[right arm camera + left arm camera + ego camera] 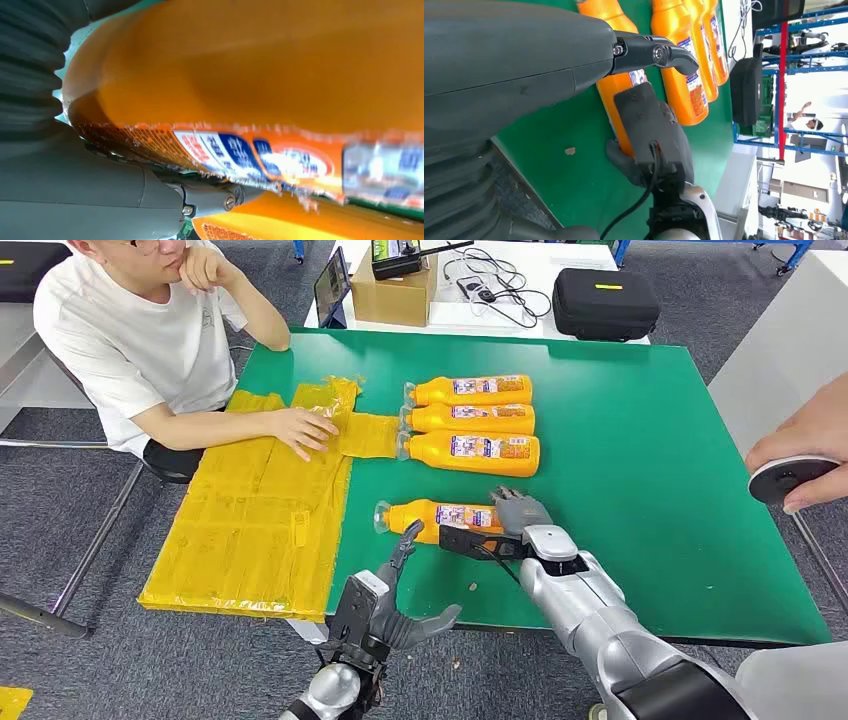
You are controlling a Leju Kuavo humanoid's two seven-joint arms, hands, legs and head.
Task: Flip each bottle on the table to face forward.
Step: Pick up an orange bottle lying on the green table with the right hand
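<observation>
Right hand (520, 512) lies over the base end of the near bottle (440, 516), fingers wrapped on it, gripping; in the right wrist view the bottle (260, 75) sits pressed against the thumb, label partly showing. Left hand (400, 590) spread, holding nothing, one finger raised close to the near bottle's neck; contact cannot be told. Near bottle lies on its side on the green desk (650, 490), cap toward the yellow sheet (260, 510); three more bottles (470, 420) lie in a tight row behind it, farther from the robot, labels up. A person (140, 340) sits beyond the yellow sheet, one hand flat on it; a black case (605, 302) rests on the white table behind the desk.
</observation>
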